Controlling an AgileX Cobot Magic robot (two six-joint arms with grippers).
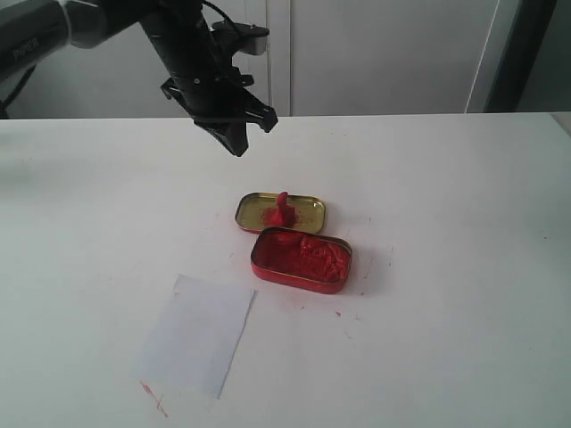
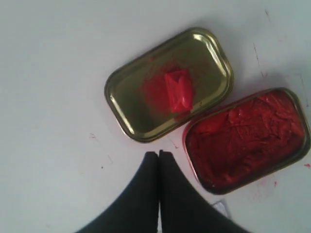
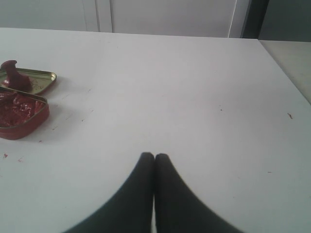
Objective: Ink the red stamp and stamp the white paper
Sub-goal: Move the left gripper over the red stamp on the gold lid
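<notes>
The red stamp (image 1: 282, 211) stands upright on the gold tin lid (image 1: 308, 212), handle up; the left wrist view sees the stamp (image 2: 178, 90) from above. In front of the lid lies the oblong tin of red paste (image 1: 302, 259). The white paper (image 1: 196, 333) lies flat to the front left, and no imprint shows on it. My left gripper (image 1: 238, 147) hangs shut and empty well above the table, behind and left of the lid; its tips (image 2: 158, 154) meet. My right gripper (image 3: 154, 156) is shut and empty over bare table, far right of the tins, and out of the exterior view.
The white table (image 1: 446, 267) carries faint red specks around the tins and a red streak (image 1: 153, 397) near the paper's front corner. A wall of white cabinet doors (image 1: 375, 53) stands behind the table's far edge. The table's right edge (image 3: 286, 73) shows in the right wrist view.
</notes>
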